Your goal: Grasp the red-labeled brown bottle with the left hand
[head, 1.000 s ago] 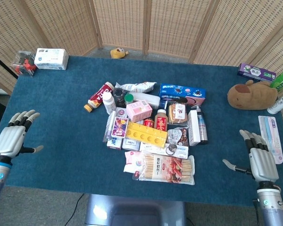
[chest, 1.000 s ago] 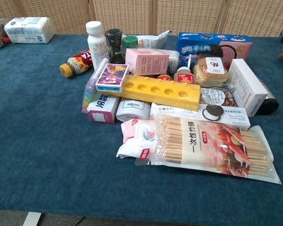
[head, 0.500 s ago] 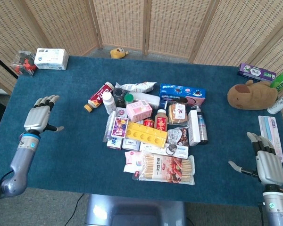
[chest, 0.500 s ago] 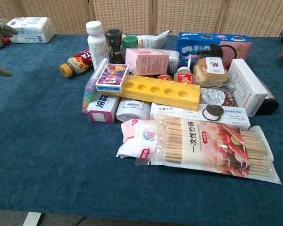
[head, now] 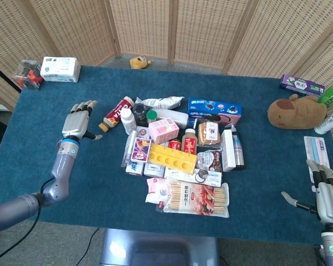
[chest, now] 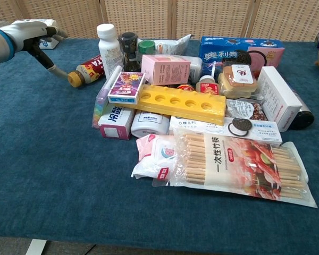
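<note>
The red-labeled brown bottle (head: 116, 112) (chest: 87, 70) lies on its side at the left end of the pile, its yellow cap pointing toward the near left. My left hand (head: 77, 123) (chest: 34, 33) hovers open just left of the cap, fingers spread, with the thumb reaching close to the cap and nothing held. My right hand (head: 325, 191) is open at the near right corner of the table, far from the pile, and does not show in the chest view.
A white pill bottle (head: 126, 119), a dark jar (head: 139, 112) and a pink box (head: 163, 129) crowd the bottle's right side. A tissue pack (head: 60, 68) sits far left. A plush capybara (head: 296, 113) lies far right. Blue cloth (head: 55, 100) surrounds the left hand.
My left hand has swept right and away from the table edge toward the bottle's cap. My right hand has drawn back toward the near right corner.
</note>
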Robot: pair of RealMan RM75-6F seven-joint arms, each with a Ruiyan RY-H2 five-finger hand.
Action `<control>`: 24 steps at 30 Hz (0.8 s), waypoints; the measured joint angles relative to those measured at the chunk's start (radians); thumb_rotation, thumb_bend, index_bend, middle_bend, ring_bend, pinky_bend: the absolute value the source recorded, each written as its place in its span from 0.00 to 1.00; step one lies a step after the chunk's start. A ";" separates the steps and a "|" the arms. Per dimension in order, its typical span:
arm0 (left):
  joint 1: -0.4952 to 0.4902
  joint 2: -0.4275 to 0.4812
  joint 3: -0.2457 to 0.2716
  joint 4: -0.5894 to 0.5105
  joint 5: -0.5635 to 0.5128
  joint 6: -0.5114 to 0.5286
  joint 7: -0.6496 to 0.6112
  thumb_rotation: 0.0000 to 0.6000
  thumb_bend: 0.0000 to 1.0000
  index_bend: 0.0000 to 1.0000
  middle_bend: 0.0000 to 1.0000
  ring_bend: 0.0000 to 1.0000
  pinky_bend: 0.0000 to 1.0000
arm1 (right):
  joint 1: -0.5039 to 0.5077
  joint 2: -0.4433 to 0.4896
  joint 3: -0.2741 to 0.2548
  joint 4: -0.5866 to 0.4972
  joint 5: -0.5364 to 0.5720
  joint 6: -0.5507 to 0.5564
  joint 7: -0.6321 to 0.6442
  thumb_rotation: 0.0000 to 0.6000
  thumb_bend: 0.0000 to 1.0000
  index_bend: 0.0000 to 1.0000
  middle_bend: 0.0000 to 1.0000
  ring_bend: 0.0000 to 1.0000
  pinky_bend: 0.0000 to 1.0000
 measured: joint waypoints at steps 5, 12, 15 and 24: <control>-0.073 -0.088 -0.020 0.135 -0.024 -0.041 0.006 1.00 0.00 0.07 0.04 0.01 0.00 | -0.022 0.019 -0.001 -0.011 0.007 0.019 0.012 0.56 0.06 0.00 0.00 0.00 0.00; -0.153 -0.204 -0.044 0.314 -0.050 -0.106 -0.001 1.00 0.00 0.07 0.02 0.02 0.00 | -0.044 0.035 0.001 -0.026 0.009 0.035 0.035 0.56 0.06 0.00 0.00 0.00 0.00; -0.176 -0.246 -0.051 0.381 -0.059 -0.135 -0.007 1.00 0.00 0.07 0.01 0.02 0.00 | -0.051 0.040 0.002 -0.031 0.009 0.041 0.039 0.56 0.06 0.00 0.00 0.00 0.00; -0.202 -0.322 -0.074 0.528 -0.094 -0.202 -0.025 1.00 0.04 0.08 0.02 0.06 0.00 | -0.068 0.048 0.005 -0.036 0.006 0.050 0.072 0.56 0.06 0.00 0.00 0.00 0.00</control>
